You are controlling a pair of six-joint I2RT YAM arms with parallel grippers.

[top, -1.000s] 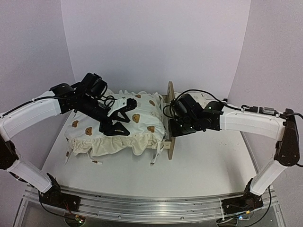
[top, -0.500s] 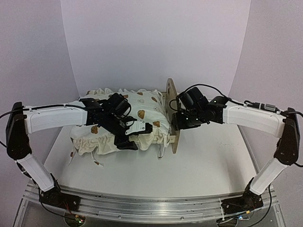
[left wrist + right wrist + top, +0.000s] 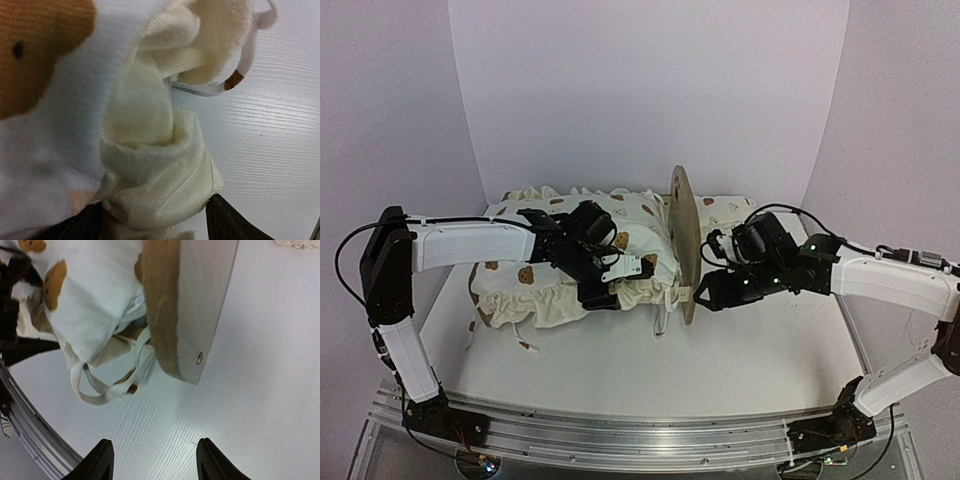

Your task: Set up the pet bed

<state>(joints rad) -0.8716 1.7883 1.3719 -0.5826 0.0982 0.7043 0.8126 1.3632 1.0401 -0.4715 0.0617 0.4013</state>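
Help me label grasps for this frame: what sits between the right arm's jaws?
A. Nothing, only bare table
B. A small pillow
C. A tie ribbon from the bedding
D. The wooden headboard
A: in the right wrist view the right arm's jaws stand apart over bare table, and the headboard of the pet bed lies beyond their tips.

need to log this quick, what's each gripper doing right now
Left gripper: jaws wide around bunched bedding; whether it grips cannot be told.
Right gripper: open, empty, beside the pet bed.
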